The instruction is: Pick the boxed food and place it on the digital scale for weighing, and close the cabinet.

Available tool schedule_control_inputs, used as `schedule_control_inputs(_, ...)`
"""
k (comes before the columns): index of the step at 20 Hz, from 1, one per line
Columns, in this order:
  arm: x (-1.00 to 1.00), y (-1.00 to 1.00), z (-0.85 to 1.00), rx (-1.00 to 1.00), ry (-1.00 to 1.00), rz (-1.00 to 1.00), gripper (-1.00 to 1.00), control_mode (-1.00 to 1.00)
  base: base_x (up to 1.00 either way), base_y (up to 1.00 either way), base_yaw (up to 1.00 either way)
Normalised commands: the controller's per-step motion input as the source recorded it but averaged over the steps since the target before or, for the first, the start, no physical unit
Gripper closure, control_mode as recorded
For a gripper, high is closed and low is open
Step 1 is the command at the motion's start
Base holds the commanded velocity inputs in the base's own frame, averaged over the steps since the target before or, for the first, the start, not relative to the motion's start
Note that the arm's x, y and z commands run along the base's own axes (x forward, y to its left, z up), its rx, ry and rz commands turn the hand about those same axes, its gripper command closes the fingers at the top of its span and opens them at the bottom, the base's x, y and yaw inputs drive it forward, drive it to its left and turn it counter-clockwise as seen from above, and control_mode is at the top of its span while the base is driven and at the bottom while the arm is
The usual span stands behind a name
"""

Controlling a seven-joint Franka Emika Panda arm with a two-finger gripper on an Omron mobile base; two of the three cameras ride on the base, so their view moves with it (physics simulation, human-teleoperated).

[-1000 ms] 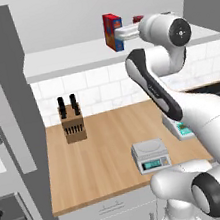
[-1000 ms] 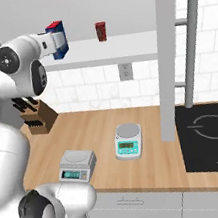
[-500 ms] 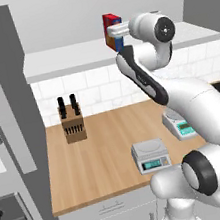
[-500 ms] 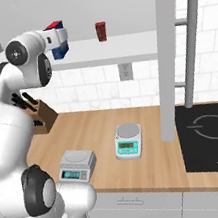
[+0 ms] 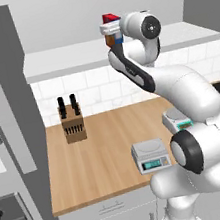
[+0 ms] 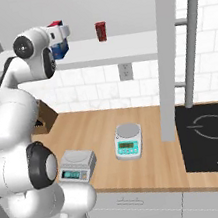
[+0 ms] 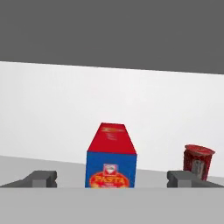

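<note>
The boxed food (image 7: 111, 162), a red carton with a blue face and a yellow-orange picture, stands upright on the cabinet shelf (image 5: 68, 58). My gripper (image 7: 112, 179) is open, and its fingertips (image 7: 41, 178) sit wide on either side of the carton, with it between them. From the base, the hand (image 5: 110, 29) covers most of the boxed food (image 5: 111, 17), with the red top showing above it. From the right the boxed food (image 6: 60, 50) shows its blue side behind the gripper (image 6: 63, 33). The digital scale (image 5: 150, 155) (image 6: 77, 163) sits near the counter's front edge. The cabinet door (image 6: 170, 54) hangs open.
A small dark red can (image 7: 197, 162) (image 6: 101, 31) stands on the shelf to the right of the carton. A round-pan teal scale (image 6: 128, 140) and a knife block (image 5: 71, 123) are on the wooden counter. The door's bar handle (image 6: 192, 50) hangs over a black hob (image 6: 212, 133).
The arm has reached the hand forward, from in front of the carton to around it. The carton, can and scales have not moved.
</note>
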Motion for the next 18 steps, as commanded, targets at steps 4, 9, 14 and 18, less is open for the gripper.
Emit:
schedule_control_inputs(4,0.44,0.0,0.0,0.0,0.0,0.0,-1.0,-1.0,0.0,0.0,0.0)
schedule_control_inputs(9,0.5,0.07,-0.12,0.0,0.0,0.0,1.0,-1.0,0.0,0.0,0.0)
schedule_control_inputs(14,0.13,0.0,-0.02,0.0,0.0,0.0,1.0,-1.0,0.0,0.0,0.0)
schedule_control_inputs(18,-0.28,0.0,-0.03,0.0,0.0,0.0,1.0,-1.0,0.0,0.0,0.0)
